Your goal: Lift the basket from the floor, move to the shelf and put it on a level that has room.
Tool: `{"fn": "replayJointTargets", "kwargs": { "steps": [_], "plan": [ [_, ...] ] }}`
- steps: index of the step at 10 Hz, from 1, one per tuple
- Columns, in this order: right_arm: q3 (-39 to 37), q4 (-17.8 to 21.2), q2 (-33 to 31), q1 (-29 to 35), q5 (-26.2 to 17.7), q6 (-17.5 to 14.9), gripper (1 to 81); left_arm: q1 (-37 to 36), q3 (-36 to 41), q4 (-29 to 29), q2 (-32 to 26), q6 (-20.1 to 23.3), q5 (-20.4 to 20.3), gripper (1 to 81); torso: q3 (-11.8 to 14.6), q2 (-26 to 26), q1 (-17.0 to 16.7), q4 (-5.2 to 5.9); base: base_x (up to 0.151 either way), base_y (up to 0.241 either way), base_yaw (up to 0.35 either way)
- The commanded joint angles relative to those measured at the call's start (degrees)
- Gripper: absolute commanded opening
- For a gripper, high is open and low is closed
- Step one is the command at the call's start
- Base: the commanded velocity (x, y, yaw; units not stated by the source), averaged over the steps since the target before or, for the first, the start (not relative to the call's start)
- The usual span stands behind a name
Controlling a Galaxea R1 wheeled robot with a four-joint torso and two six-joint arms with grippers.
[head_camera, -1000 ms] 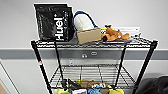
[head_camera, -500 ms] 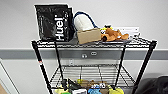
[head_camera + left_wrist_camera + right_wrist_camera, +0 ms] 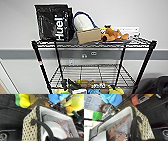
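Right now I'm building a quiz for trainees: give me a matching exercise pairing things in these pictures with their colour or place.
Things:
1. Huel bag
2. cardboard box
3. basket
4. middle tier

Descriptions:
A. brown, between the bag and an orange plush toy
B. bare black wire grid
C. black, left end of the top tier
D. beige, perforated, with a magazine inside

Pairs: 1-C, 2-A, 3-D, 4-B

The head camera faces the shelf [image 3: 93, 45] front-on from nearby, level with its top tier, a pale wall behind. Both wrist cameras look down at close range into the basket [image 3: 31, 130] from opposite ends, sharing its interior, the dark floor [image 3: 157, 110] and nearby toys.
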Motion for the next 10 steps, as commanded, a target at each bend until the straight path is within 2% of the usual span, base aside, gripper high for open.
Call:
{"fn": "replayJointTargets", "kwargs": {
  "steps": [1, 6, 8, 10],
  "plan": [
    [9.53, -0.27, -5.12, 7.73, 2.23, 0.81, 1.0, -8.00, 13.46, 0.60, -7.19, 0.42, -1.78, 1.0, 0.00, 0.00, 0.00, 0.00, 0.000, 0.000, 0.000],
    [19.82, -0.53, -11.10, 10.89, 1.09, 0.29, 1.0, -10.64, 23.05, 0.51, -12.56, 0.16, -3.10, 1.0, 0.00, 0.00, 0.00, 0.00, 0.000, 0.000, 0.000],
    [22.29, -0.44, -12.34, 12.74, -2.95, 0.20, 1.0, -12.13, 26.14, 0.24, -14.77, 0.16, -3.01, 1.0, 0.00, 0.00, 0.00, 0.00, 0.000, 0.000, 0.000],
    [24.84, -0.36, -13.66, 14.23, -3.39, 0.29, 1.0, -13.36, 28.69, 0.07, -16.35, 0.07, -3.01, 1.0, 0.00, 0.00, 0.00, 0.00, 0.000, 0.000, 0.000]
  ]
}}
